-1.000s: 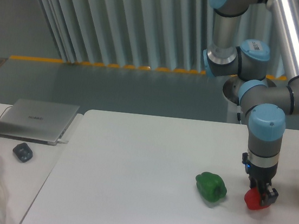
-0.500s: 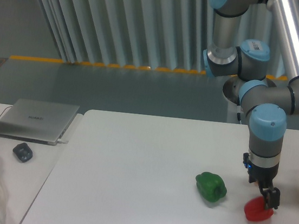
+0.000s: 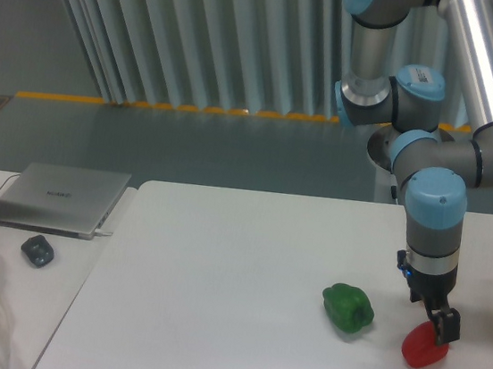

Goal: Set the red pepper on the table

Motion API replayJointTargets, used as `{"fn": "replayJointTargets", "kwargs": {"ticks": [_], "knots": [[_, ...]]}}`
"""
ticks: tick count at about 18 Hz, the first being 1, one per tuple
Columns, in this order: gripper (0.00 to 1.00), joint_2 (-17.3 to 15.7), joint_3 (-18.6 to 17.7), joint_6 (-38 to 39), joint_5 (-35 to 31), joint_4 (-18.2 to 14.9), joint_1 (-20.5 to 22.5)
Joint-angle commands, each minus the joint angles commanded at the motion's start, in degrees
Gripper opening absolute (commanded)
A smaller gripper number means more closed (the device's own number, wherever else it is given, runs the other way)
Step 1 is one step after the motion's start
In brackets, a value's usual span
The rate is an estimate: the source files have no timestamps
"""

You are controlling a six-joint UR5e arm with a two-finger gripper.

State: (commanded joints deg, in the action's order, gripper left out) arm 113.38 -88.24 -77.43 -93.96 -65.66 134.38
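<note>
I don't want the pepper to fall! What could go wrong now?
The red pepper sits on the table with the fingers open above it. It is round and lumpy, so it might roll when the arm lifts away, perhaps toward the green pepper. If the fingers catch it, they could drag it along.

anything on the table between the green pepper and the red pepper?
No. In the fixed camera view, only a bare strip of white table separates the green pepper from the red pepper; the claw hovers above the red pepper.

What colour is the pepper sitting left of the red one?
Green. The pepper shows clearly in the fixed camera view, left of the red pepper.
</note>
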Motion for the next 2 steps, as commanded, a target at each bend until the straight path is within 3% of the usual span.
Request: {"fn": "replayJointTargets", "kwargs": {"ticks": [2], "knots": [[1.00, 0.0, 0.0, -0.1, 0.0, 1.6, 0.0]]}}
